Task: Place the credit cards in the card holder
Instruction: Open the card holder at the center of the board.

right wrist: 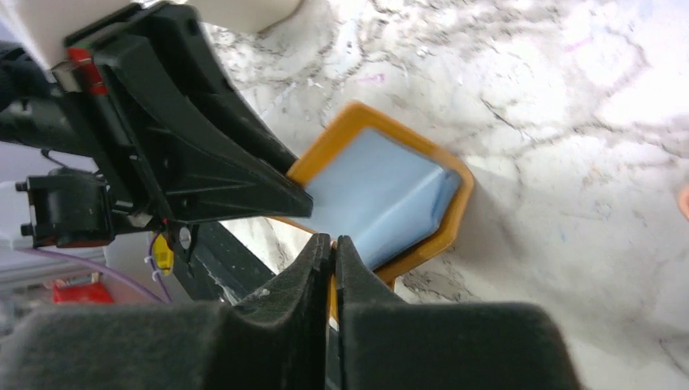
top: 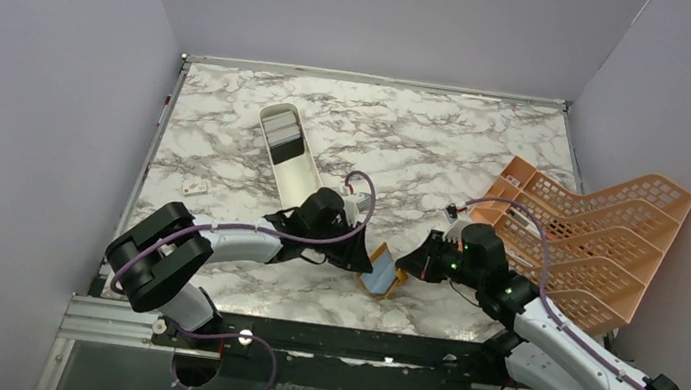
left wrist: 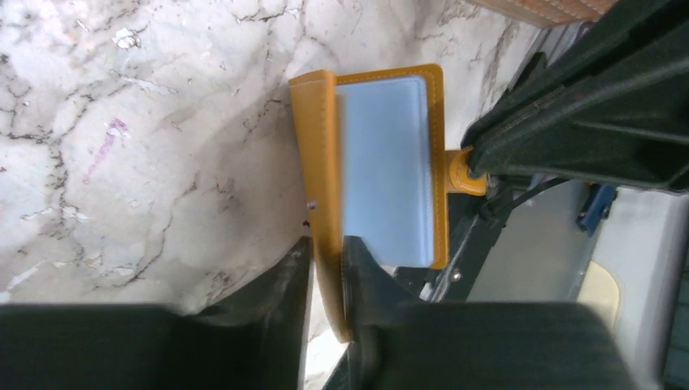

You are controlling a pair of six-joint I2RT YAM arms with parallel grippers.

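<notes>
Leather-look card holder (top: 385, 275): orange-tan, opened, held tilted rather than flat, just in from the middle of the worktop's near edge. Whether its lower rim touches the marble cannot be told.
Content: no card seen, only the holder's own pale blue lining, inside the stitched border.
Bearing: holder sits directly between the two pincers, touching both, so neither arm is nearer. Its long side runs straight out from the left fingers.
Left gripper (left wrist: 327, 248): clamped on one flap, which passes edge-on between the pads.
Right gripper (right wrist: 333, 244): pressed together on the opposite rim, a sliver of orange caught between the pads.
Arm pose: both forearms low and angled inward, wrists converging at the holder.
Cards: greyish, in the white oval tray (top: 298, 184), far-left of the holder and nearer the left arm.
Likely next: the right arm releases to re-grip the holder while the left steadies.
Also present: orange lattice rack (top: 608, 240), right edge.
</notes>
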